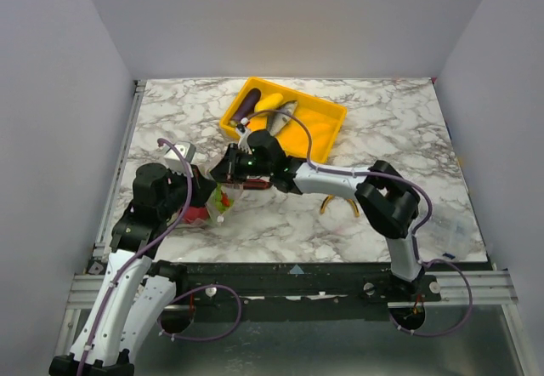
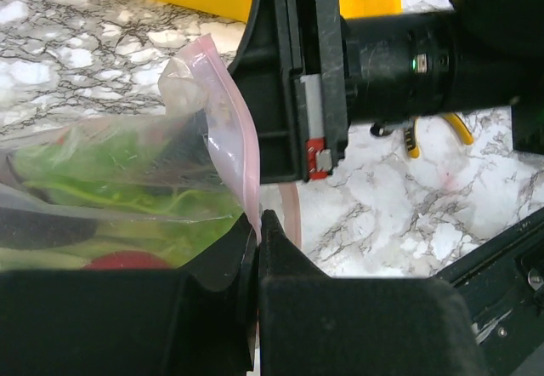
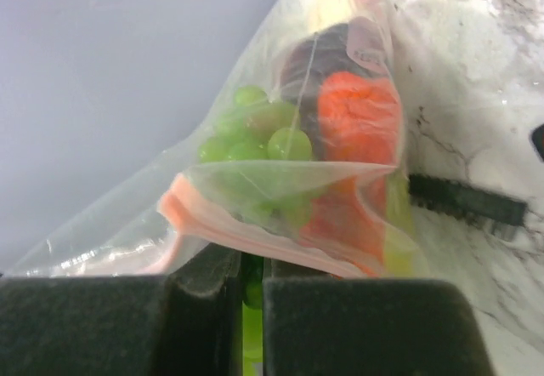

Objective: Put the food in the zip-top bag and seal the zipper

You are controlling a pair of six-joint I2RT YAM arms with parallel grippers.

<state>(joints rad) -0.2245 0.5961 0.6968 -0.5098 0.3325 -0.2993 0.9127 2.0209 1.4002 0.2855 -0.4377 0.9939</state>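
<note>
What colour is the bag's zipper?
Pale pink; the zipper shows best in the left wrist view, pinched in the left gripper.

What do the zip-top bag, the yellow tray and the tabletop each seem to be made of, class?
Zip-top bag: thin clear plastic film; it crinkles and shows its contents. Yellow tray: probably moulded plastic; uniform, smooth colour. Tabletop: marble-look, possibly printed laminate; grey veining.

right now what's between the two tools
the pinkish zipper of the zip-top bag, pinched by left tool; the left wrist view shows it
</note>
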